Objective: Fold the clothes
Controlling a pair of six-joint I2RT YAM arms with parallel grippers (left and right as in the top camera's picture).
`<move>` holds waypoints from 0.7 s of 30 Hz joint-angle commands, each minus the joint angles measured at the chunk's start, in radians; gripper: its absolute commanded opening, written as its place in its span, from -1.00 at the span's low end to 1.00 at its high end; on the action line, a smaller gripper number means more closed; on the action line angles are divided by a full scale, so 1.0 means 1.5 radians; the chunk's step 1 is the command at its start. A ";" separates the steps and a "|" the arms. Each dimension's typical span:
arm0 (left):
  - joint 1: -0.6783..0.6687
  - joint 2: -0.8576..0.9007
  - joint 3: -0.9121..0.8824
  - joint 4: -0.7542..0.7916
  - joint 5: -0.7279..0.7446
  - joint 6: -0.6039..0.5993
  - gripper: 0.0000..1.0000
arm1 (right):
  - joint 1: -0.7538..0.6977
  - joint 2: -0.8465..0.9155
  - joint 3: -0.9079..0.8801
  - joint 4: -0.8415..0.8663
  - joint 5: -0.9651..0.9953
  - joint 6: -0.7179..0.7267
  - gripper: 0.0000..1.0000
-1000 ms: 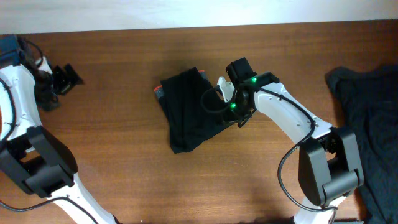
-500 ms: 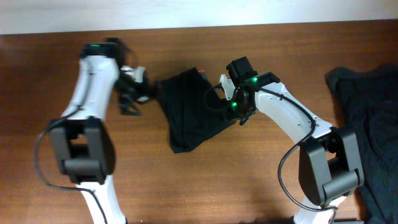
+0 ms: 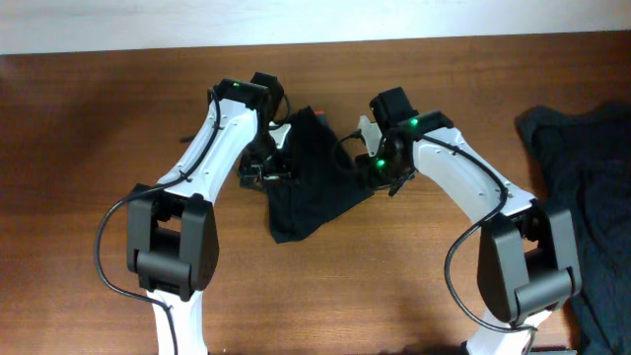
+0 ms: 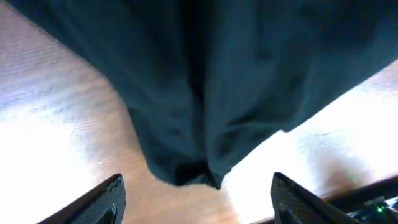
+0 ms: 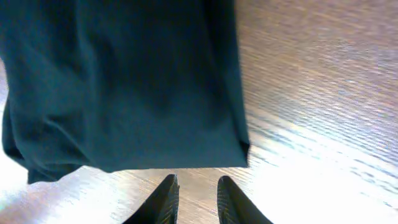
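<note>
The black trousers (image 3: 308, 182) are lying as a rumpled, part-folded bundle at the middle of the table (image 3: 118, 118), and the arms are flanking it — the left gripper (image 4: 197, 182) is hovering at its 9 o'clock edge, jaws spread wide and empty, seemingly lining up to take that edge for another fold. The right gripper (image 5: 198, 180) is hanging just off the 3 o'clock side, fingers nearly together yet grasping nothing, likely keeping clear; the dark garment heap (image 3: 582, 187) is lying apart at the table's 3 o'clock edge.
</note>
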 commanded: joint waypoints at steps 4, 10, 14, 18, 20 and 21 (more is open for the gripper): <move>-0.009 -0.016 -0.048 -0.002 -0.045 -0.102 0.43 | -0.011 0.005 0.010 0.003 0.008 -0.009 -0.49; -0.037 -0.016 -0.136 0.054 -0.036 -0.134 0.18 | -0.011 0.012 0.010 0.008 -0.004 -0.029 -0.59; -0.056 -0.016 -0.173 0.078 -0.031 -0.133 0.19 | -0.011 0.019 0.009 0.014 -0.005 -0.031 -0.58; -0.070 -0.016 -0.184 0.098 -0.023 -0.133 0.19 | -0.011 0.030 0.009 0.023 -0.041 -0.044 -0.59; -0.071 -0.016 -0.184 0.105 -0.016 -0.134 0.18 | -0.011 0.034 0.009 0.025 -0.050 -0.046 -0.59; -0.069 -0.016 -0.184 0.110 -0.011 -0.134 0.18 | -0.011 0.036 0.009 0.027 -0.049 -0.046 -0.59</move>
